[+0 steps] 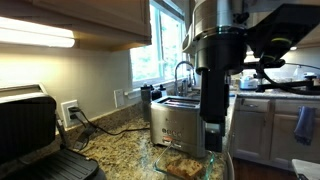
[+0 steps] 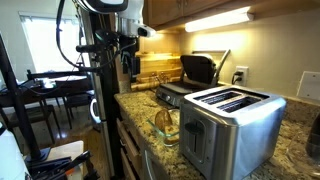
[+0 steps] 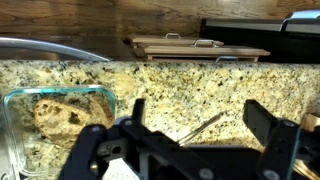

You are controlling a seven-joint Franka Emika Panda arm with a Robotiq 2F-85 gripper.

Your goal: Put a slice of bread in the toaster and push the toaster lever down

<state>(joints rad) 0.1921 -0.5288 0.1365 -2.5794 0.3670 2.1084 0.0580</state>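
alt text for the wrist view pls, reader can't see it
The open gripper hangs over a speckled granite counter, holding nothing. At left a clear glass dish holds tan bread. A wooden board sits at the back of the counter.

Brushed steel on the toaster [image 2: 232, 125], satin sheen. The countertop [image 3: 180, 90] is polished speckled stone, glossy. Clear smooth glass for the dish [image 3: 10, 130] (the slice of bread [image 3: 62, 112] inside looks rough, crusty). Matt black on the gripper [image 3: 195, 118], and grained wood on the board [image 3: 195, 47] behind.
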